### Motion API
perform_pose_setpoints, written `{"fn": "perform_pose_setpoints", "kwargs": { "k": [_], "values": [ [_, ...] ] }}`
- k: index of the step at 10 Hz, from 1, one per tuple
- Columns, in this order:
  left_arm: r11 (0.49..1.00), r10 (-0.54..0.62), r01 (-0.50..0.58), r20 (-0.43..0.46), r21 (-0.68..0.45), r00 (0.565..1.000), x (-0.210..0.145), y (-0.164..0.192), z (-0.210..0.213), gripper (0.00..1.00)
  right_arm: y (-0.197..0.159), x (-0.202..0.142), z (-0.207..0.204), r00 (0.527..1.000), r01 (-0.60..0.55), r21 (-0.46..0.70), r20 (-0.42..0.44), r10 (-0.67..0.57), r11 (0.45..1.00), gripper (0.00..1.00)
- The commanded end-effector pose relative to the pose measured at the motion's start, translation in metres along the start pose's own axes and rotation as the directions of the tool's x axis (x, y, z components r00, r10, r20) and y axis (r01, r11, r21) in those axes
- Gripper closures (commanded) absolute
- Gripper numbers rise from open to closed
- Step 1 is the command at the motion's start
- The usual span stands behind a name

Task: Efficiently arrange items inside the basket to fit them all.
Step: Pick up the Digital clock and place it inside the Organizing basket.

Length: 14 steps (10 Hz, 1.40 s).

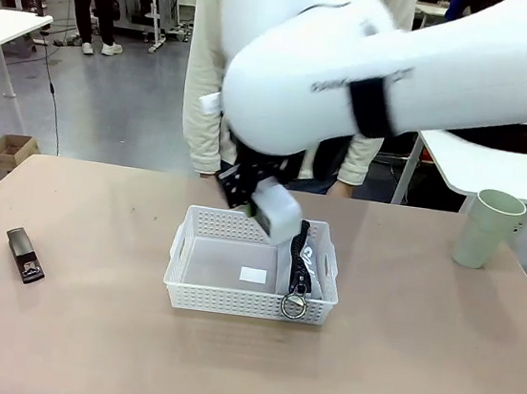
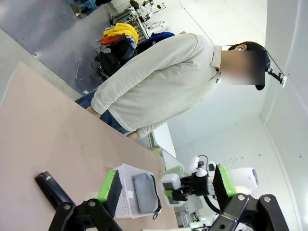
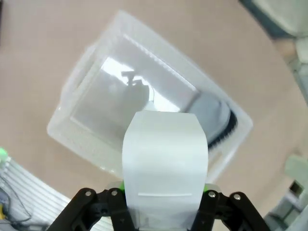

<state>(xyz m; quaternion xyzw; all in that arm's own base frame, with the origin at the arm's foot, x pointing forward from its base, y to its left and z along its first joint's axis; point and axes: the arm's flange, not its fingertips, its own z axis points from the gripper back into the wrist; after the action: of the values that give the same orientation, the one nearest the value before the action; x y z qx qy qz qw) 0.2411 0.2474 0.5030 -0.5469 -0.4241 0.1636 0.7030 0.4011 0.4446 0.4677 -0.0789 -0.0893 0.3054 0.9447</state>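
Note:
My right gripper (image 1: 256,196) is shut on the white rounded box (image 1: 278,211) and holds it just above the far side of the white lattice basket (image 1: 180,249). In the right wrist view the box (image 3: 166,163) sits between the green pads of the right gripper (image 3: 165,190), over the basket (image 3: 84,84). The grey pouch (image 1: 304,260) lies along the basket's right end, its ring at the near wall; it is also visible as the pouch (image 3: 211,113). A black stapler (image 1: 24,255) lies on the table at the left. A pale green cup (image 1: 487,229) stands at the far right. My left gripper (image 2: 165,183) is open and holds nothing.
A person (image 1: 211,75) in a cream top stands at the far edge behind the basket. The middle of the basket floor carries a small white label (image 1: 253,275). In the left wrist view, the stapler (image 2: 53,190) and basket (image 2: 126,192) lie beyond my open fingers.

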Motion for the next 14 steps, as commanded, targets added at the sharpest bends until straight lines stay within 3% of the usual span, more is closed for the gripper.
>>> {"fn": "perform_pose_setpoints", "kwargs": {
  "k": [1,4,9,14],
  "values": [
    [1.0,-0.021,0.021,0.011,-0.02,1.0,0.0,-0.001,0.0,0.0,0.022,0.028,-0.015,0.99,-0.097,-0.062,0.1,0.103,0.993,0.48],
    [1.0,-0.021,0.021,0.011,-0.02,1.0,0.0,-0.001,0.0,0.0,0.043,0.03,-0.055,0.972,-0.197,0.003,0.134,0.195,0.98,0.48],
    [1.0,-0.021,0.021,0.011,-0.02,1.0,0.0,-0.001,0.0,0.0,0.028,0.024,-0.11,0.969,-0.246,0.148,0.036,0.243,0.958,0.48],
    [1.0,-0.021,0.021,0.011,-0.02,1.0,0.0,-0.001,0.0,0.0,0.019,0.014,-0.133,0.967,-0.24,0.206,-0.035,0.252,0.949,0.48]
  ]
}}
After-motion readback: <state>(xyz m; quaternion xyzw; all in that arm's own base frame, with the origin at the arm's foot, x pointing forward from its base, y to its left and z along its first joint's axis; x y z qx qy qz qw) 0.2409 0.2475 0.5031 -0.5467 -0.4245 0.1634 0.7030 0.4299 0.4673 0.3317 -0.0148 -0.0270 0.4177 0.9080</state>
